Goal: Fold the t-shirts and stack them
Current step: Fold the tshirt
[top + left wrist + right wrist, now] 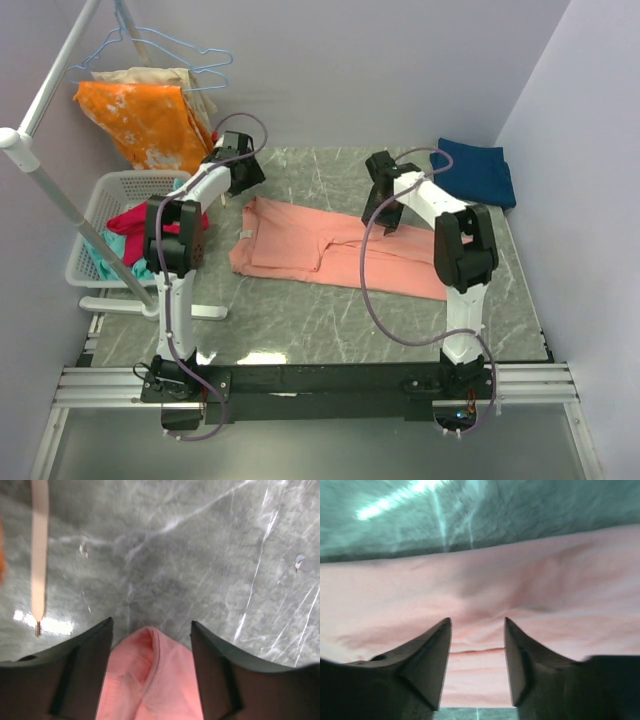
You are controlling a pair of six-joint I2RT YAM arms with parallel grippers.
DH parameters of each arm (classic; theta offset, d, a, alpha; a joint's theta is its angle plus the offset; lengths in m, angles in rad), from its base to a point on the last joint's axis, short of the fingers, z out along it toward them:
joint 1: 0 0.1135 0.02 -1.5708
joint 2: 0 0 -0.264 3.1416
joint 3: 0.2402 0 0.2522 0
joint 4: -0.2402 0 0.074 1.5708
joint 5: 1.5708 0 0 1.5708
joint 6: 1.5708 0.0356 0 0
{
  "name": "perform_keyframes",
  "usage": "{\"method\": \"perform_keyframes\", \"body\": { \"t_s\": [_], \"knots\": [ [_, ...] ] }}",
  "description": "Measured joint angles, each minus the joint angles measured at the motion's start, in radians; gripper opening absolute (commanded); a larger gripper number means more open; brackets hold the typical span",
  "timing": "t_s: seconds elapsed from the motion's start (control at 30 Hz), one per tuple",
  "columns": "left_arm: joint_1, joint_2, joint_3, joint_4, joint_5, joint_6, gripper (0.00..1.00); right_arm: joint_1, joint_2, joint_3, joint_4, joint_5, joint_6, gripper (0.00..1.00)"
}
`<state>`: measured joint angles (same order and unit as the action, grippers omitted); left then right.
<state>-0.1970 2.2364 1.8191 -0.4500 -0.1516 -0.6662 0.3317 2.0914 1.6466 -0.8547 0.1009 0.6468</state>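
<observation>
Overhead first: salmon-pink t-shirt (340, 250) laid lengthwise across the middle of the table (300, 320), navy t-shirt (480, 172) already folded at the far right corner, well apart. At the pink shirt's far left end, left gripper (237, 168); over its far edge near the middle, right gripper (385, 212). Finger gaps too small to judge from up here. Likely trouble: an uneven let-go, leaving a crooked or half-opened fold.

Next, left wrist: fingers (85, 660) spread wide, a rounded corner of pink cloth lying loose between them, pinched by neither. Could snag on a fingertip during any pull-back and drag the fold open (soft cotton, easily tugged). Rest of the shirt cut off at the bottom of the view.

Lastly, right wrist: fingers (427, 655) parted above wrinkled pink fabric, nothing visibly clamped. Contact with the cloth hard to tell; edges blurred, navy shirt out of sight.
</observation>
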Motion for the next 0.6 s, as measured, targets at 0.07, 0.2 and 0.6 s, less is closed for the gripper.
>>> {"method": "perform_keyframes", "body": {
  "t_s": [0.07, 0.2, 0.6],
  "knots": [
    [0.002, -0.01, -0.01, 0.021, -0.008, 0.012, 0.73, -0.001, -0.044, -0.003, 0.01, 0.02, -0.017, 0.6],
    [0.0, -0.048, -0.016, 0.026, -0.014, 0.036, 0.72, -0.002, -0.136, -0.003, 0.018, 0.071, -0.046, 0.64],
    [-0.188, -0.117, -0.025, -0.138, -0.023, 0.032, 0.7, -0.048, -0.285, -0.307, 0.032, 0.14, -0.129, 0.79]
  ]
}}
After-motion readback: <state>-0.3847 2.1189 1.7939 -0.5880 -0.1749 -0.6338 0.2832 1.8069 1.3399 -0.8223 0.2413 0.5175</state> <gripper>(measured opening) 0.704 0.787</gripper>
